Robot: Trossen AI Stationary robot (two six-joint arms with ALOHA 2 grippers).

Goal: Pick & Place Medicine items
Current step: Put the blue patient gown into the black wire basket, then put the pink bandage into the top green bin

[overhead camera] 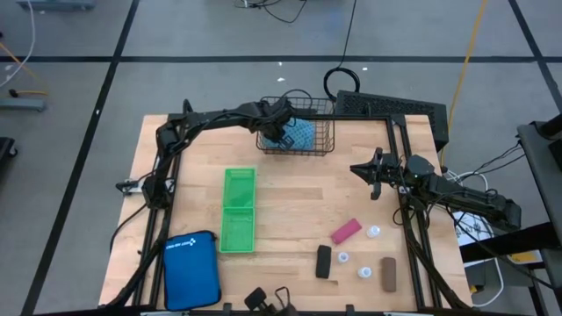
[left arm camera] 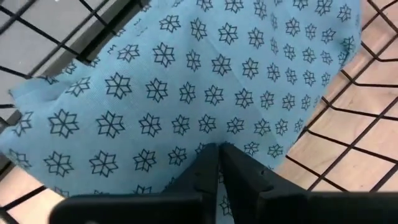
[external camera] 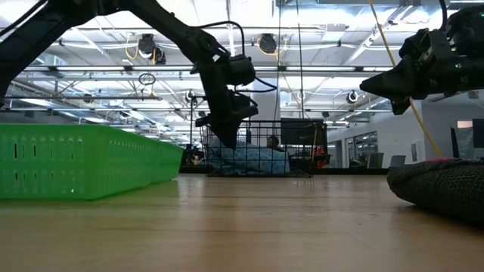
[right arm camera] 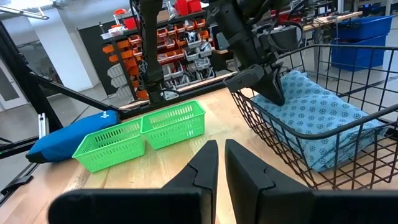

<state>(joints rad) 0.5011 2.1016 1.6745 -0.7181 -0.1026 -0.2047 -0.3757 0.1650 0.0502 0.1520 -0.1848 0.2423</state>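
Observation:
The medicine items lie at the table's near right: a pink piece (overhead camera: 345, 231), a black piece (overhead camera: 324, 261), a brown piece (overhead camera: 388, 273) and three tiny white bottles (overhead camera: 374, 233) (overhead camera: 343, 257) (overhead camera: 363, 272). No gripper is near them. My left gripper (overhead camera: 283, 133) is shut and slants down into a black wire basket (overhead camera: 327, 132) at the far middle, just over a light blue star-patterned pouch (left arm camera: 186, 93) that lies inside. My right gripper (overhead camera: 358, 169) is shut and level above the table's right part, holding nothing. My left gripper comes at the patterned pouch from above, slanting down, its shut fingertips (left arm camera: 211, 155) at the pouch's top face (right arm camera: 292, 93). Whether they touch the cloth, I cannot tell. The pouch lies flat on the basket's floor.
Two joined green baskets (overhead camera: 239, 209) stand left of centre. A large blue zip pouch (overhead camera: 191, 268) lies at the near left. The bare wood (overhead camera: 299, 193) between the green baskets and my right gripper is free.

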